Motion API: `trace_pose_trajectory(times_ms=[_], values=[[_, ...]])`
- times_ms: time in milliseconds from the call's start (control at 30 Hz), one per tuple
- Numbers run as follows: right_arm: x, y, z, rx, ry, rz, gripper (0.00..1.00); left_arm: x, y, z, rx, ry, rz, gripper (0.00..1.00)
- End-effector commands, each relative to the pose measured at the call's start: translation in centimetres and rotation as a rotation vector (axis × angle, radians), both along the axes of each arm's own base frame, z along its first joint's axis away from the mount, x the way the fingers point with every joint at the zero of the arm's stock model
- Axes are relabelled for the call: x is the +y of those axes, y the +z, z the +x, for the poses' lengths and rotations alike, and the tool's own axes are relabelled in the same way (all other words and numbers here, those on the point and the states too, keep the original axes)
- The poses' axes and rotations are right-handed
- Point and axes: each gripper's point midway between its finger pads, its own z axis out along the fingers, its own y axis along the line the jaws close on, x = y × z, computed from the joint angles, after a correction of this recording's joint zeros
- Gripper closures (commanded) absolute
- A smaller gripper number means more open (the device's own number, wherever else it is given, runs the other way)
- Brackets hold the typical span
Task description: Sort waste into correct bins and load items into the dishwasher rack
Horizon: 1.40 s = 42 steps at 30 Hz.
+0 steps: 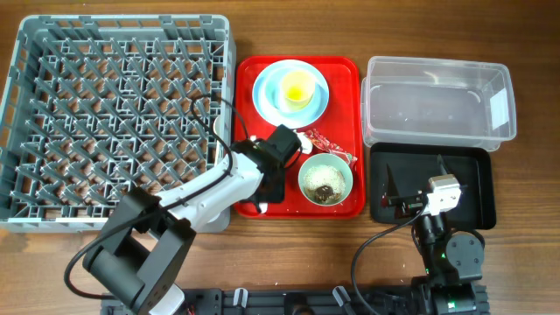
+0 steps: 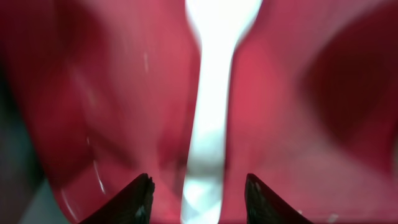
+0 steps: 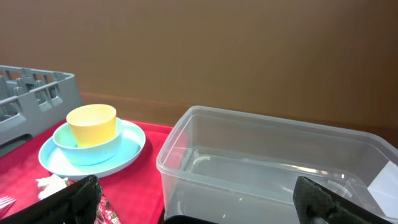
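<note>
My left gripper (image 1: 265,199) is down on the red tray, open, its fingers (image 2: 199,205) on either side of a white plastic utensil handle (image 2: 214,93); fork or spoon, I cannot tell. The light blue plate (image 1: 267,94) holds a pale bowl (image 3: 87,149) with the yellow cup (image 1: 296,88) in it. A second bowl (image 1: 325,181) holds rice and brown scraps. The red wrapper (image 1: 325,144) and white tissue (image 3: 50,185) lie between them. My right gripper (image 1: 415,175) is open and empty over the black tray (image 1: 477,188), facing the clear tub (image 1: 437,101).
The grey dishwasher rack (image 1: 118,122) fills the left of the table and holds nothing. The red serving tray (image 1: 346,74) sits between the rack and the two bins. The clear tub (image 3: 267,162) holds nothing.
</note>
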Motion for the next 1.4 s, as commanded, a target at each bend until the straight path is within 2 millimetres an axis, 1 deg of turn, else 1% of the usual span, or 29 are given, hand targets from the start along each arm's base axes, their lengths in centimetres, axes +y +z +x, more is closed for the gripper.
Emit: trace_pose_trajectory(times_ms=[0,100,167,267,433,533,733,867,933,967,1067,1100,1133,1267,1367], values=[[0.0,0.1,0.0,-0.005,0.004,-0.005,0.0,0.5,2.2,4.7,-0.229,0.023,0.06,0.54],[0.0,0.1,0.0,-0.005,0.004,-0.005,0.0,-1.2,2.5,7.2,-0.331,0.036,-0.008,0.55],[0.0,0.1,0.0,-0.005,0.004,-0.005,0.0,-1.2,2.4,8.3,-0.376,0.048,0.007,0.56],[0.0,0.1,0.0,-0.005,0.004,-0.004,0.0,-0.8,2.0,9.0,-0.401,0.061,0.035,0.57],[0.0,0.1,0.0,-0.005,0.004,-0.005,0.0,-0.7,0.4,9.3,-0.385,0.064,0.05,0.59],[0.0,0.1,0.0,-0.005,0.004,-0.005,0.0,-0.6,-0.6,9.2,-0.369,0.061,0.062,0.67],[0.0,0.1,0.0,-0.005,0.004,-0.005,0.0,-0.5,-1.2,8.5,-0.335,0.052,0.07,0.68],[0.0,0.1,0.0,-0.005,0.004,-0.005,0.0,0.1,-1.4,7.8,-0.304,0.047,0.097,0.68],[0.0,0.1,0.0,-0.005,0.004,-0.005,0.0,0.1,-1.0,7.8,-0.31,0.048,0.093,0.69],[0.0,0.1,0.0,-0.005,0.004,-0.005,0.0,0.1,-0.7,7.9,-0.316,0.049,0.088,0.71],[0.0,0.1,0.0,-0.005,0.004,-0.005,0.0,-0.2,0.8,8.2,-0.348,0.055,0.061,0.9],[0.0,0.1,0.0,-0.005,0.004,-0.004,0.0,-0.2,1.0,8.2,-0.352,0.056,0.057,0.91],[0.0,0.1,0.0,-0.005,0.004,-0.005,0.0,-0.2,1.1,8.3,-0.354,0.056,0.056,0.91],[0.0,0.1,0.0,-0.005,0.004,-0.004,0.0,-0.2,1.0,8.1,-0.349,0.055,0.059,0.85],[0.0,0.1,0.0,-0.005,0.004,-0.004,0.0,-0.1,1.0,8.1,-0.349,0.055,0.06,0.74]])
